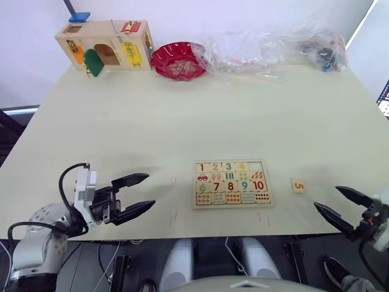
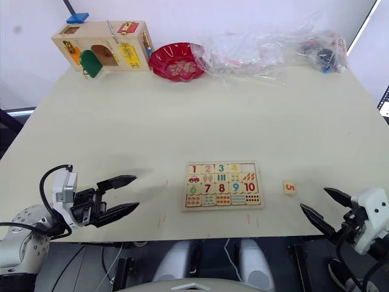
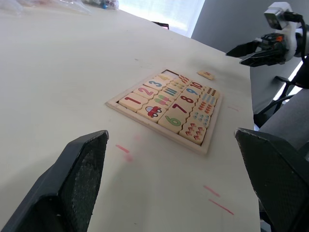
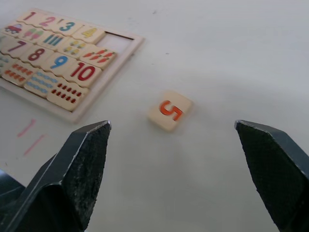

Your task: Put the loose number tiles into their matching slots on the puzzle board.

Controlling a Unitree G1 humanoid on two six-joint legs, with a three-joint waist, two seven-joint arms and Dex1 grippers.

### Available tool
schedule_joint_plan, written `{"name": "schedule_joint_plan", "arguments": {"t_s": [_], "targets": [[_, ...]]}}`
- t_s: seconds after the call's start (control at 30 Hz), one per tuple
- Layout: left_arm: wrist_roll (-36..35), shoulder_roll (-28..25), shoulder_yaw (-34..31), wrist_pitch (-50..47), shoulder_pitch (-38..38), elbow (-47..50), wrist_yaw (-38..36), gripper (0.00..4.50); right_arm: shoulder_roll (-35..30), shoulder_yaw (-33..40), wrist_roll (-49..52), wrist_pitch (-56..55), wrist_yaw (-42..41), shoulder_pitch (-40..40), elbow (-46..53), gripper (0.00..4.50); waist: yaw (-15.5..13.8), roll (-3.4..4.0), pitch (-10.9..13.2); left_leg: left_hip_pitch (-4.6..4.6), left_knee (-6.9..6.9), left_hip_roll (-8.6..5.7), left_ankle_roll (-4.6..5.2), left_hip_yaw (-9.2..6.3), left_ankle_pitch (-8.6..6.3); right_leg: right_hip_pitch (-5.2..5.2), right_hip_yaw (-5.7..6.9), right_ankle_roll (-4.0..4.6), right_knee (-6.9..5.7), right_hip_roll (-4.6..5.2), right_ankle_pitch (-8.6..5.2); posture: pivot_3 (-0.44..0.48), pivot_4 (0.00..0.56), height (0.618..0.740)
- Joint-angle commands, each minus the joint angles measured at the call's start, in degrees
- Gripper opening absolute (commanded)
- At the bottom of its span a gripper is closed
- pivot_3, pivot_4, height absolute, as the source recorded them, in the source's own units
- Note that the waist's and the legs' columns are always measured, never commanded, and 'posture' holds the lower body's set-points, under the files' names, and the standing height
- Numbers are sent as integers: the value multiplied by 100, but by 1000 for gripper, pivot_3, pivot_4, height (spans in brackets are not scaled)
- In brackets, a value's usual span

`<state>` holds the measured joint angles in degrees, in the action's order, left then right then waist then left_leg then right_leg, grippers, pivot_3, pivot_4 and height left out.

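Observation:
The puzzle board (image 1: pixel 233 206) lies flat near the table's front edge. Tiles 1 to 4 fill its top row, and the slot (image 4: pixel 118 42) at that row's right end is bare. A loose number tile with an orange 5 (image 1: pixel 298 185) rests on the table just right of the board. My right gripper (image 1: pixel 326 197) hovers open just right of and nearer than this tile, which shows between its fingers (image 4: pixel 170 110). My left gripper (image 1: pixel 149 190) hangs open left of the board with nothing in it.
A wooden latch box (image 1: pixel 106 45), a red bowl (image 1: pixel 178 59) and crumpled clear plastic bags (image 1: pixel 273 48) line the far edge. Small red marks (image 1: pixel 173 219) dot the table near the board. The front table edge runs just below both grippers.

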<state>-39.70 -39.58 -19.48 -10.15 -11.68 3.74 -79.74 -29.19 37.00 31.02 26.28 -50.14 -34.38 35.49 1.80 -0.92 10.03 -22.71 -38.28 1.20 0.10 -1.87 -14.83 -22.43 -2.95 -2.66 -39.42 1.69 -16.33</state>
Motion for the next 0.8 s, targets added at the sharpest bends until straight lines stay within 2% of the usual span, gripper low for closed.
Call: {"name": "schedule_joint_plan", "arguments": {"t_s": [0.03,0.37,0.8], "targets": [[47,48,-180,190,-246,-33,4,4500,100,325,44,-357,-19,-347,-74,4433,-1,1,-1,-3,4,2,0,0,0,-1,1,1,8,-3,-1,0,150,740],[122,78,-108,255,-100,-182,46,4500,16,254,64,-536,61,-484,-321,4433,-25,-6,-8,-10,5,7,0,-1,0,4,1,-1,38,-7,2,0,150,740],[-8,17,-225,237,-51,-181,-73,4500,6,-3,164,-295,437,-389,89,4433,-46,-5,-8,-9,5,7,0,-3,0,9,4,-1,42,-6,3,0,150,740]]}}
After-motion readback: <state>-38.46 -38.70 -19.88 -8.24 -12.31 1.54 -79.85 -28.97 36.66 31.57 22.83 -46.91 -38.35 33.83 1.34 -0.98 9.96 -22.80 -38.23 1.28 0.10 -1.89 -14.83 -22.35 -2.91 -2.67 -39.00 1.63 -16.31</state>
